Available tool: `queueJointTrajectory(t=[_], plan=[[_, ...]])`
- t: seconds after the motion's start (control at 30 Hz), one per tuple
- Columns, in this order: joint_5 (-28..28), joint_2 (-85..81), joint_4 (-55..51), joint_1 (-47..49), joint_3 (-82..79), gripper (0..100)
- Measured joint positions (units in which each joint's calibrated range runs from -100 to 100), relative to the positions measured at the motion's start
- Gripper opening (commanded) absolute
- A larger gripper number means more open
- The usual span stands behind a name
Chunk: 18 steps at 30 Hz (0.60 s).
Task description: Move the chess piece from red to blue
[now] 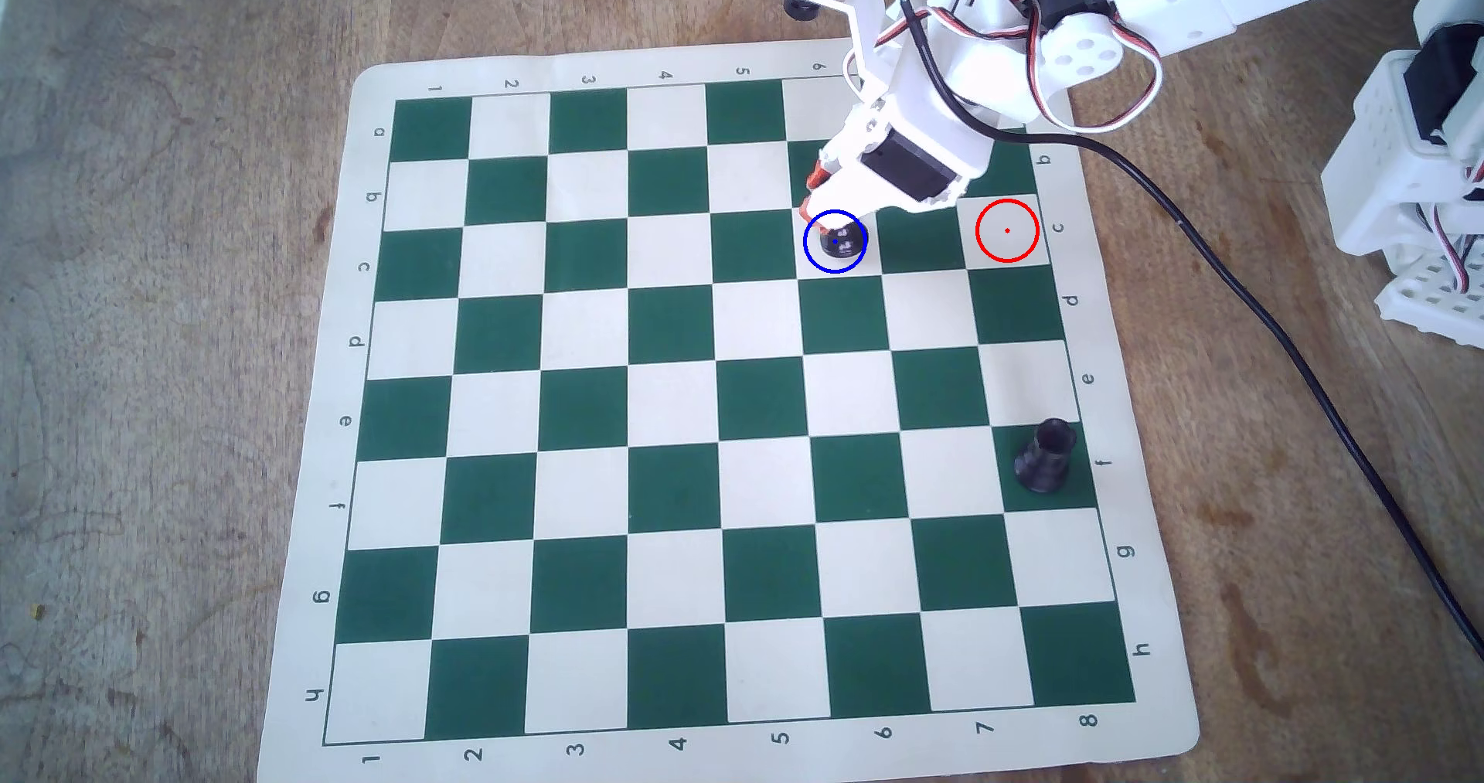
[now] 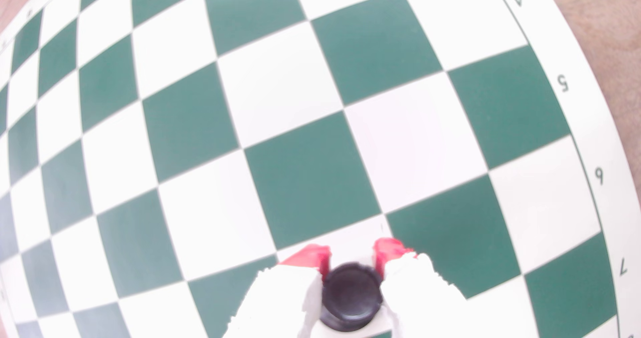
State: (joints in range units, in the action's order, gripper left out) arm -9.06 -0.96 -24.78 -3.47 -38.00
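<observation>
The chess piece [image 1: 841, 240], small and black, stands inside the blue ring [image 1: 835, 272] on a white square in row c of the board [image 1: 562, 398]. In the wrist view its round top [image 2: 352, 294] sits between the two red-tipped fingers [image 2: 308, 255]. My gripper [image 1: 827, 221] reaches in from the upper right and is shut on the piece's head, as the wrist view [image 2: 352, 255] also shows. The red ring [image 1: 1007, 260] lies two squares to the right and has nothing in it.
A stouter cone-shaped black piece [image 1: 1044, 455] stands on a green square at the board's right edge. A black cable [image 1: 1285, 333] runs down the wooden table right of the board. The arm's white base [image 1: 1413, 189] stands at the right. Two dark pieces [image 1: 799, 6] sit beyond the board's top edge.
</observation>
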Motion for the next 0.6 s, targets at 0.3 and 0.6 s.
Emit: queueJointTrajectory(t=[0.3, 0.6], plan=[[-0.93, 0.08, 0.96, 0.00, -2.26, 27], [-1.37, -0.08, 0.16, -0.88, -2.26, 29]])
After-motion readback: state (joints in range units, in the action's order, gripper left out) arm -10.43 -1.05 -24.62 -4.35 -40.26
